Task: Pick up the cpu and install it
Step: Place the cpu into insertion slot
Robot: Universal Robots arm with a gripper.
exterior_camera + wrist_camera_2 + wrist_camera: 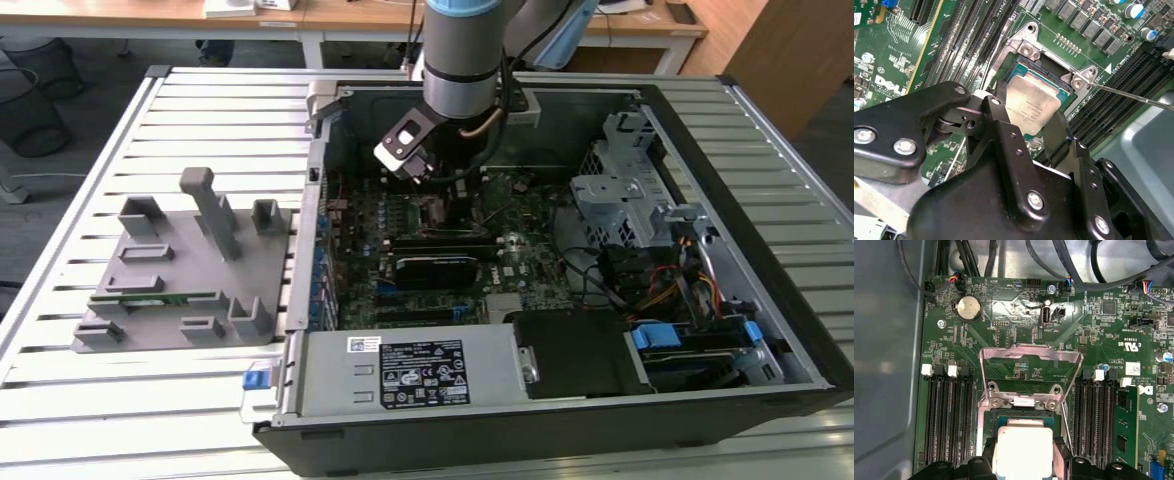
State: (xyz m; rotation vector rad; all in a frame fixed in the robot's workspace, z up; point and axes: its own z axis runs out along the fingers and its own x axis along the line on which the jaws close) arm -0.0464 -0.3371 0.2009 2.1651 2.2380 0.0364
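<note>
Observe that the arm [461, 60] reaches down into the open computer case [747, 130]. The case lies on the table [200, 110], to the exterior view's right of a grey parts holder [174, 290].

In the second wrist view, the pincer [1028, 116] is mostly open. Its fingers [1004, 135] press against two opposite edges of the cpu [1034, 102].

In the first wrist view, the held cpu [1024, 445] sits directly over the open socket [1024, 414] on the motherboard [1019, 315]. The metal load frame [1029, 357] is tilted up off the socket.

You cannot tell whether the cpu is fully seated.

A green memory stick [1126, 425] stands in a slot beside the socket.
</note>
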